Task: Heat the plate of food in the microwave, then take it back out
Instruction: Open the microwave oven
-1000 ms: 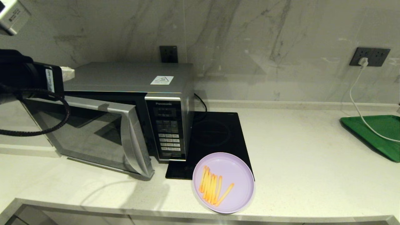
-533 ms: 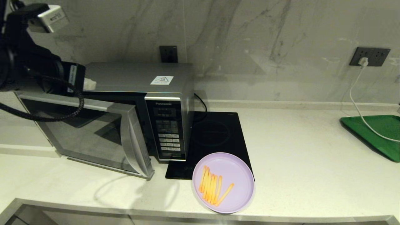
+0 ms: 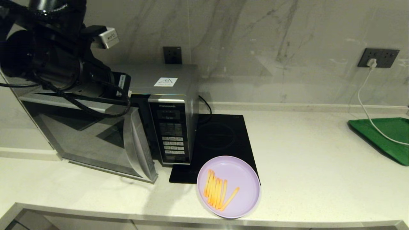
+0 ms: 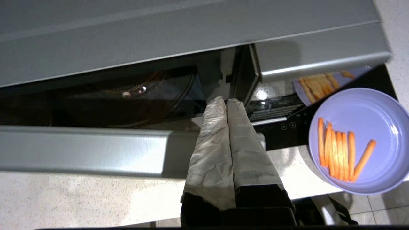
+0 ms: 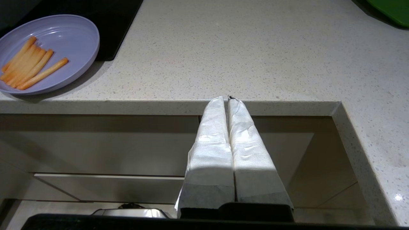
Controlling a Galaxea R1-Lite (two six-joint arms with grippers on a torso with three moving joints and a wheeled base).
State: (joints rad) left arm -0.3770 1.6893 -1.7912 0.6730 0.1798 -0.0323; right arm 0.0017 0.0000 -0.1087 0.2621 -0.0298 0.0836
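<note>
The left gripper point(image 4: 226, 101) is seen above the top edge of the partly opened door of the microwave point(image 3: 140, 95), its cloth-wrapped fingers pressed together with nothing between them. The dark cavity with its glass turntable is seen just beyond the fingertips, through the gap between door and body. The plate of food point(image 3: 228, 186) lies lower and off to the side of this gripper, well apart from it, on the bench point(image 3: 319, 179) at the front edge, partly over the black cooktop point(image 3: 220, 140).

The right gripper point(image 5: 227, 99) is held below the bench edge, its fingers likewise pressed together and empty, the plate being well apart from it.

The door-opening step appears to be in hand. The door is judged too narrow for loading, so it probably needs swinging wider before the plate is gripped at its rim.
</note>
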